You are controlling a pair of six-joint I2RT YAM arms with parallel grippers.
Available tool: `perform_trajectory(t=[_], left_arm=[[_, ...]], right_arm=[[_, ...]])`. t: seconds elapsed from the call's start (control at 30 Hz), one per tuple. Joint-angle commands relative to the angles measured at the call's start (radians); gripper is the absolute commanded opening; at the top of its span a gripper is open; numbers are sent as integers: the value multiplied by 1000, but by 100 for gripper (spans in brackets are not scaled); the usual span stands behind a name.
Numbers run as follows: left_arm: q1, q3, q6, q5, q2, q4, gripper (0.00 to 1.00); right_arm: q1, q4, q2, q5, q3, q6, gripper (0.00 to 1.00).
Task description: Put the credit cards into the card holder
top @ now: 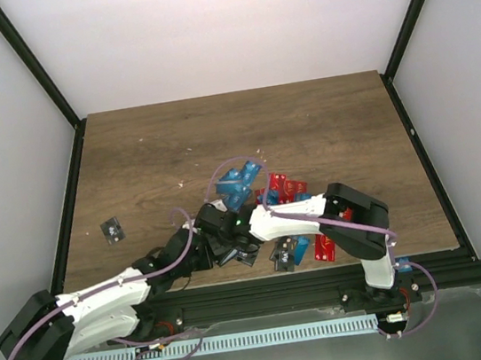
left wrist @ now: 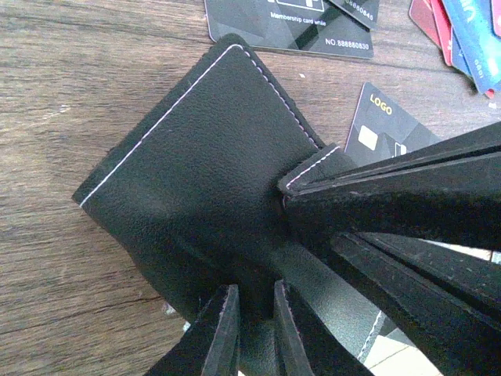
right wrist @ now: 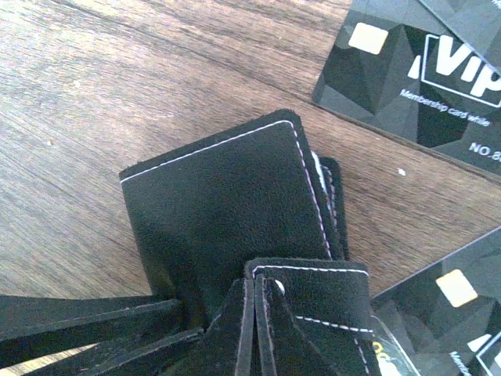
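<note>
Wooden table (top: pixel 216 134) underneath it all, and both arms meet near its front edge. Right there is the black card holder (left wrist: pixel 188 157), flat on the wood with white stitching round its rim, pinched from two sides. The left gripper (left wrist: pixel 254 305) has its fingers closed on the holder's near edge. The right gripper (right wrist: pixel 256 313) is clamped tight at the end with the stitched clasp tab (right wrist: pixel 313 286).

Beyond both grippers there's a heap of blue cards (top: pixel 241 183), with red cards (top: pixel 288 187) just to its right. Past the right gripper's fingertips, up and to the right, lies a black VIP card (right wrist: pixel 415 78). A black LOGO card (left wrist: pixel 383 125) sits ahead and right of the left gripper, partly hidden by the other arm's finger. Well off to the left gripper's left lies a lone black card (top: pixel 113 229).
</note>
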Motion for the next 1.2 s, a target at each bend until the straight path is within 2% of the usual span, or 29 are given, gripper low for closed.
perform_trajectory(t=[0.0,0.13,0.27,0.47,0.57,0.67,0.73,0.77,0.8,0.9,0.97,1.07,1.17], left_arm=[[-9,-68,-39,29,1,85,15],[-8,-96,-58,34,-22,98,15],[-9,-81,-54,35,-87,53,18],[-8,1,-27,-37,-226,-110,31],[-8,52,-14,-91,-265,-176,43],[-4,127,11,-166,-297,-244,62],[7,184,41,-230,-285,-277,77],[15,212,60,-264,-279,-286,83],[29,245,73,-297,-246,-297,86],[74,340,157,-416,-178,-339,95],[115,382,210,-480,-151,-341,99],[200,415,278,-538,-130,-307,100],[277,406,295,-668,-120,-251,100]], right_arm=[[107,24,311,-255,-96,93,1],[107,-12,316,-237,-101,110,1],[89,-54,248,-184,-100,100,1],[26,-59,87,-141,-43,18,18],[-20,-48,-14,-134,-9,-40,34],[-78,-51,-114,-114,20,-103,57],[-133,-46,-184,-100,22,-140,83],[-164,-43,-221,-92,19,-157,93],[-200,-35,-256,-83,11,-173,99],[-312,-9,-361,-55,-25,-211,100],[-401,4,-425,27,-50,-225,100],[-523,39,-488,108,-98,-243,100],[-648,69,-503,146,-143,-259,100]])
